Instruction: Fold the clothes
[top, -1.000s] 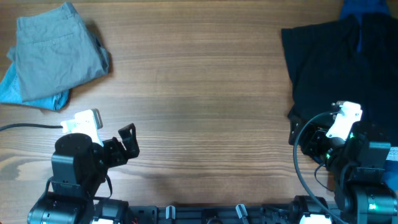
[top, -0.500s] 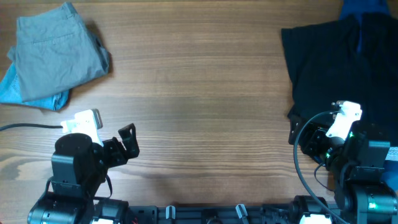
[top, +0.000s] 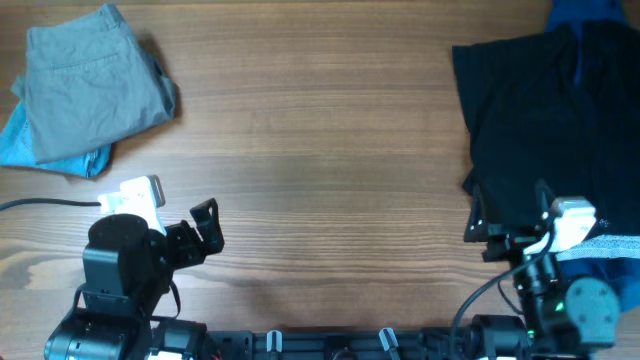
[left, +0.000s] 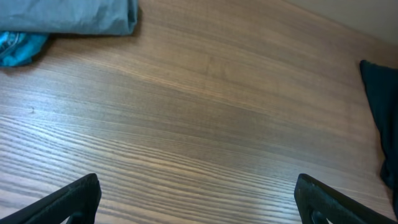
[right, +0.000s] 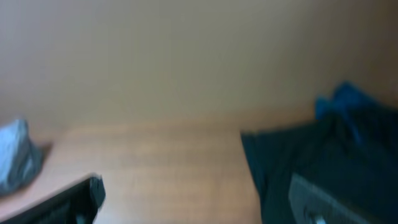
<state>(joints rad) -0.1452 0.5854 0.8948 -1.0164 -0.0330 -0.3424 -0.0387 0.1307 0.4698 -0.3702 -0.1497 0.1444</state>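
Left fingers (left: 69, 200) were spread wide over the bench (left: 205, 112), holding nothing. Right fingers (right: 62, 202) were wide too, by the dark cloth (top: 540, 110).

table (top: 320, 150) centre open | folded pile (top: 90, 85) far-left | dark garment (top: 550, 120) right, apparently flat

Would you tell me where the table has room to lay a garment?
The table is bare across its middle, between the grey trousers at left and the black garment at right. Crowded: the right side and the near edge by the left gripper and right gripper.
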